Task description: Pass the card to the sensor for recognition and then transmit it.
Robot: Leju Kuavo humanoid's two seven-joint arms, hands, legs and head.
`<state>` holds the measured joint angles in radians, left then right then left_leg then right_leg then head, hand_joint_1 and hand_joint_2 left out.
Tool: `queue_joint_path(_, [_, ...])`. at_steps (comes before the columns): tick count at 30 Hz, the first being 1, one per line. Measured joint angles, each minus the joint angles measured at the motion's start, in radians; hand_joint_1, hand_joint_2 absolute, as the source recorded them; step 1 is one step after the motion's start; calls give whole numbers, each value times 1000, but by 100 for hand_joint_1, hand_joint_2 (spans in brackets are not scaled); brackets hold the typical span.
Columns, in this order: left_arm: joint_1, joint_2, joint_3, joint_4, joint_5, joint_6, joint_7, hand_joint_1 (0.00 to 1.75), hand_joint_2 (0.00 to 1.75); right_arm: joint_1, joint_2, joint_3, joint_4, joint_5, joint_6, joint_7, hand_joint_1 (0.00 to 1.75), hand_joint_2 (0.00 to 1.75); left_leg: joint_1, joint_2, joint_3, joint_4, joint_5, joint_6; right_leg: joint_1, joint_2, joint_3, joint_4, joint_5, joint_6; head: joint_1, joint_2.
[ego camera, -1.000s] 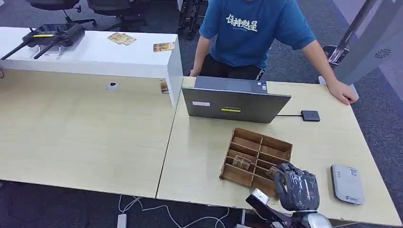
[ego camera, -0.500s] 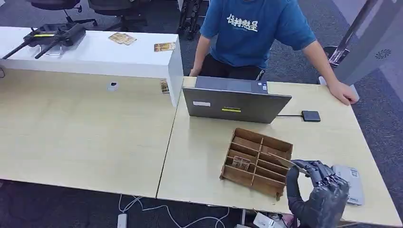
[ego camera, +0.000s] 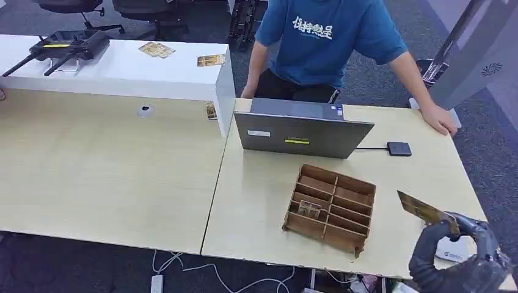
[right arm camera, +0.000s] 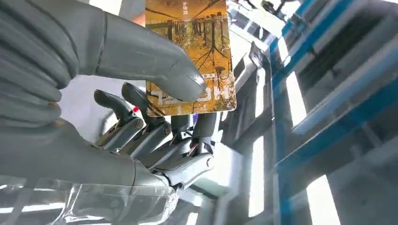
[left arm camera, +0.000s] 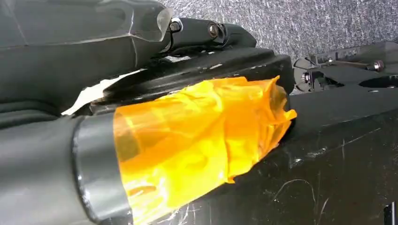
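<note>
My right hand (ego camera: 464, 259) is at the table's near right corner and pinches a yellow-brown picture card (ego camera: 427, 212) between thumb and fingers, tilted and raised above the table. In the right wrist view the card (right arm camera: 190, 51) has the thumb pressing on its printed face, held by that same hand (right arm camera: 94, 93). The white-grey sensor pad (ego camera: 455, 250) lies flat just under and behind the hand, partly hidden by it. My left hand (left arm camera: 70, 42) hangs down by my body, and its fingers cannot be made out.
A wooden compartment box (ego camera: 351, 183) sits left of the hand with another card (ego camera: 310, 209) in it. Behind it stands an open laptop (ego camera: 302, 131), cabled to a small black box (ego camera: 399, 148). A person in a blue shirt leans on the far edge, one hand (ego camera: 441, 119) on the table.
My right hand has lifted the card out of the wooden box and carried it rightward, over the sensor pad. The person has barely moved.
</note>
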<state>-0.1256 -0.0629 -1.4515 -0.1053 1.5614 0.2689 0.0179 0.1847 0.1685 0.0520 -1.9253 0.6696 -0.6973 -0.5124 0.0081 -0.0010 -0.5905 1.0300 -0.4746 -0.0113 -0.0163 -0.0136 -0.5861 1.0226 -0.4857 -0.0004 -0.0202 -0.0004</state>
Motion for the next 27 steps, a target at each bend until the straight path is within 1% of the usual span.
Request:
queue_joint_path(2, [0,0,0,0,0,1,0,0,0,0,23,-25,-12,-81,0,-44,175,175,0,0,0,0,0,0,0,0,0,0,0,0,0,0])
queue_joint_path(6, [0,0,0,0,-1,1,0,0,0,-3,49,-59,-23,-134,0,-54,175,175,0,0,0,0,0,0,0,0,0,0,0,0,0,0])
queue_joint_path(11, [-1,0,0,0,-6,1,3,0,0,-46,65,-95,-17,-74,0,-58,175,175,0,0,0,0,0,0,0,0,0,0,0,0,0,0])
queue_joint_path(16, [-1,0,0,0,-9,1,7,0,0,-80,71,-111,-7,-37,0,-50,175,175,0,0,0,0,0,0,0,0,0,0,0,0,0,0])
queue_joint_path(20, [-3,0,-2,0,-19,0,15,0,0,-132,71,-112,5,24,0,-6,175,175,0,0,0,0,0,0,0,0,0,0,0,0,0,0])
queue_joint_path(24, [-5,0,-7,0,-30,0,19,0,0,-223,67,-92,24,126,0,88,175,175,0,0,1,0,1,-1,0,1,0,0,1,0,0,0])
queue_joint_path(27, [-6,0,-13,0,-31,0,22,0,0,-269,64,-76,38,150,0,116,175,175,0,0,0,0,1,-1,0,0,1,0,1,0,0,0])
